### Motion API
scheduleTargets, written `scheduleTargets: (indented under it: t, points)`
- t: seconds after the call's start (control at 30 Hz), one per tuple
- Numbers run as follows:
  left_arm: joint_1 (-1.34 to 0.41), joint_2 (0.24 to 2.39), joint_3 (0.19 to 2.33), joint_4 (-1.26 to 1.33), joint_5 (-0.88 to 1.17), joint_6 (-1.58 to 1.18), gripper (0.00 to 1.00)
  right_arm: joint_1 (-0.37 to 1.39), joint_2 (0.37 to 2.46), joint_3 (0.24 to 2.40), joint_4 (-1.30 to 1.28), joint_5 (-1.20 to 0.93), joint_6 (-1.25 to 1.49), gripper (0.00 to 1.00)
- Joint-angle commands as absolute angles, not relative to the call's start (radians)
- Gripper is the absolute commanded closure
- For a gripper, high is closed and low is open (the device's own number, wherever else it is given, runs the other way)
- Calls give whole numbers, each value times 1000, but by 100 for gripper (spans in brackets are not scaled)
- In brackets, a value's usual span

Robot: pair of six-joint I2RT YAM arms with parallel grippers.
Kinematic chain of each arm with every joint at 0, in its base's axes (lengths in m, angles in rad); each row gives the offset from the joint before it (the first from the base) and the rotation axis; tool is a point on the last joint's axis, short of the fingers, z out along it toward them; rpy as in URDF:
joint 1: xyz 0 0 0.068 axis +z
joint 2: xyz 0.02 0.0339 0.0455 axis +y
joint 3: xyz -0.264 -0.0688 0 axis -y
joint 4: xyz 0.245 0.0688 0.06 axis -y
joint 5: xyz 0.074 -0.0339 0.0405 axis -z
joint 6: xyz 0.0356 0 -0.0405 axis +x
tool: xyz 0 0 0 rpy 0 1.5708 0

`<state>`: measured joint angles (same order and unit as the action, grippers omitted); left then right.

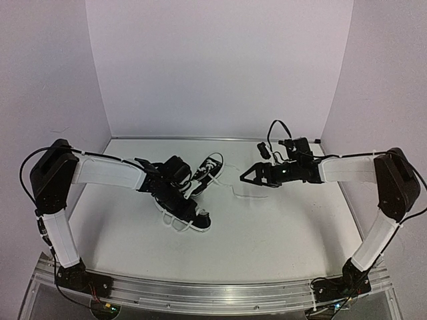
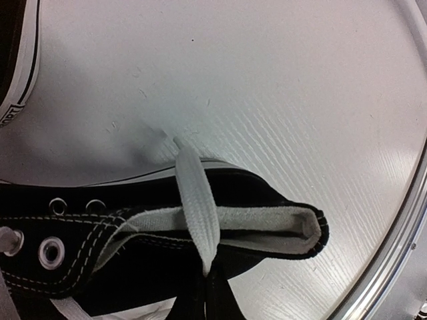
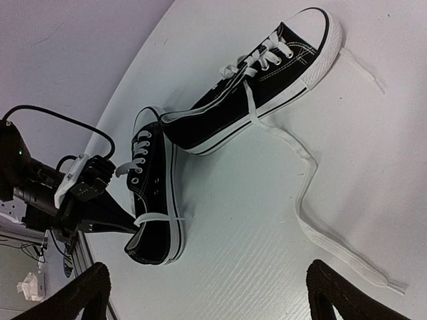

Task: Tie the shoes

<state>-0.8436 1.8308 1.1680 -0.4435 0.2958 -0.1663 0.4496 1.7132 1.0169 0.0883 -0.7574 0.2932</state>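
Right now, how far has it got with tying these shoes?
Nothing looks tied yet: no bow on either shoe. In hand: the left gripper is shut on the lace of the near shoe, drawn across its heel. The right gripper hangs open near the far shoe's loose lace on the table. Both knots remain to be tied.

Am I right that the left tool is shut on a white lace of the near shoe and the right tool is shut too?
Not quite: the right tool is open, as the right wrist view shows. The left tool is shut on a white lace of the near shoe.
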Motion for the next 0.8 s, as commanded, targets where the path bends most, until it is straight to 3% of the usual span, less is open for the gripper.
scheduleTargets:
  t: [0.0, 0.37, 0.77]
  points:
    - [-848, 1648, 1106, -431, 307, -208, 100, 506, 1767, 1096, 100, -763, 296, 2]
    - [-843, 1234, 900, -489, 149, -320, 100, 687, 1973, 1294, 75, -714, 291, 16]
    - [-812, 1077, 792, -498, -17, -494, 100, 839, 2191, 1482, -32, -599, 251, 35]
